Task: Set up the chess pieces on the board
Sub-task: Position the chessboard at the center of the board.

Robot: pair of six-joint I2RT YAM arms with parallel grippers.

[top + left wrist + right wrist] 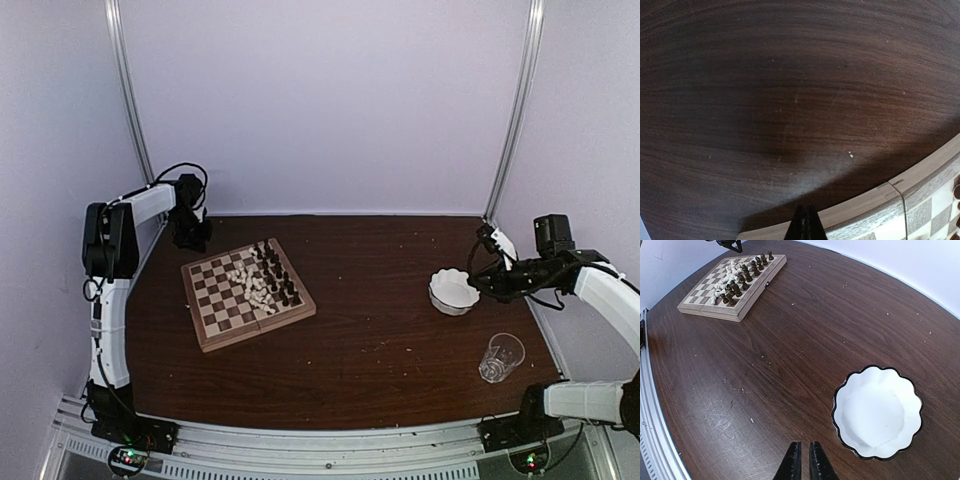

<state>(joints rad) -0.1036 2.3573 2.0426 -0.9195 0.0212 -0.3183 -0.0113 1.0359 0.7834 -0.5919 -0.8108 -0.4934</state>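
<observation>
On the left half of the dark wooden table (380, 300) sits the board (215, 318), turned a bit so its corners point off-axis. The dark chess pieces (262, 278) are lined up, but the cream ones aren't. The cream ones are bunched in a messy cluster beside the dark ones, which are in rows along the right edge of the board, with the near squares bare. The dark ones are standing and the cream ones are tipped over.

The left gripper (192, 238) hangs low by the far left corner of the board, just off its tan border. In the wrist view its jaws are pinched fully together with nothing between them, only bare tabletop in front.

Over on the right side, the right gripper (480, 284) sits right beside a white scalloped bowl (453, 291), and the bowl looks to have nothing in it. Its fingers (792, 462) are closed up too, just a hairline sliver between them, gripping nothing. It's well away from the board.

A clear drinking glass (501, 357) stands nearer the front right edge, apart from the bowl.
</observation>
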